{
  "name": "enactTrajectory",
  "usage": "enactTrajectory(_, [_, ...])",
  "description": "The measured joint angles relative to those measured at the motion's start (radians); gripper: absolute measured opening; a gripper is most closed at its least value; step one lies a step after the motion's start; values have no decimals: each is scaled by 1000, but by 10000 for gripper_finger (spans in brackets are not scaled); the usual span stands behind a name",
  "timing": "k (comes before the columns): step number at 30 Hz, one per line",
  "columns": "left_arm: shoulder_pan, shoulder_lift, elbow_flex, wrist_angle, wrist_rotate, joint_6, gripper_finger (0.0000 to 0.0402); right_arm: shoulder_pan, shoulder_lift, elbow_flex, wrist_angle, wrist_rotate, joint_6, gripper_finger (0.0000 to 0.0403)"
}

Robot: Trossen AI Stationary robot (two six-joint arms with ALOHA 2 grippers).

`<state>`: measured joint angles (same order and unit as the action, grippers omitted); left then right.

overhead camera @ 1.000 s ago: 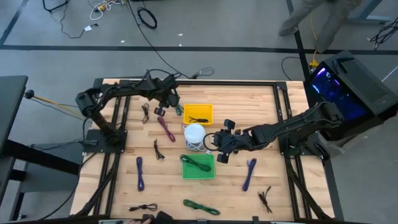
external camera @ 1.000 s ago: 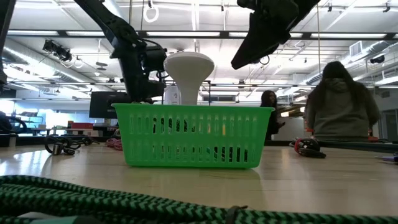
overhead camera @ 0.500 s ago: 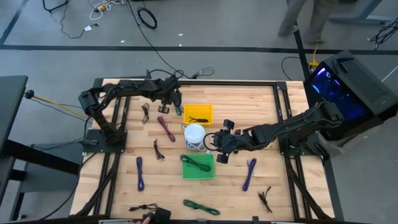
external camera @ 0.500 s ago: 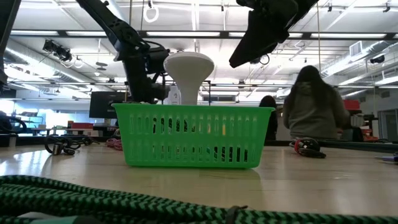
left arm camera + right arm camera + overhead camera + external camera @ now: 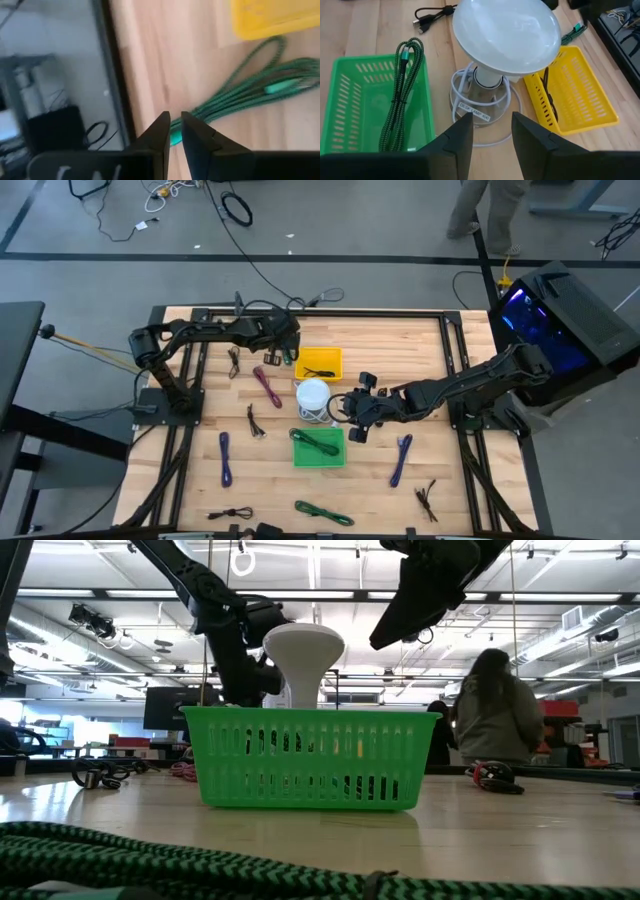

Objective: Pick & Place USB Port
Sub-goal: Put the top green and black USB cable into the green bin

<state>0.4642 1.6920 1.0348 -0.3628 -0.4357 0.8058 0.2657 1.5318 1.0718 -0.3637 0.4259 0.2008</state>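
My left gripper (image 5: 277,350) (image 5: 175,124) hovers over the table's far part, just left of the yellow basket (image 5: 319,364) (image 5: 272,17). The left wrist view shows only a thin slit between the fingers, with nothing in it. My right gripper (image 5: 352,418) (image 5: 492,134) waits open above the white desk lamp (image 5: 506,32) (image 5: 313,394) and the green basket (image 5: 350,105) (image 5: 319,447). My left gripper is slightly open and holds nothing.
A green cable (image 5: 240,95) lies on the wood beside the yellow basket, below my left gripper. A maroon strap (image 5: 267,387), purple straps (image 5: 225,458) (image 5: 402,458), dark wire ties (image 5: 250,420) and a green cable (image 5: 322,510) lie scattered. A person (image 5: 505,710) stands beyond the table.
My left gripper has moved toward the table's right edge, closing on the yellow basket. The person in the background has walked on.
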Motion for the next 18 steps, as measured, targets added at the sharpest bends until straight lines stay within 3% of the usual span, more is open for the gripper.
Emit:
enactTrajectory(6, [22, 0, 0, 9, 57, -46, 104, 19, 0, 0, -12, 0, -1, 135])
enactTrajectory(13, [70, 0, 0, -8, -35, -36, 199, 44, 0, 0, -13, 2, -4, 135])
enactTrajectory(18, [95, 1, 0, -20, 115, 75, 207, 53, 0, 0, -18, 1, -1, 135])
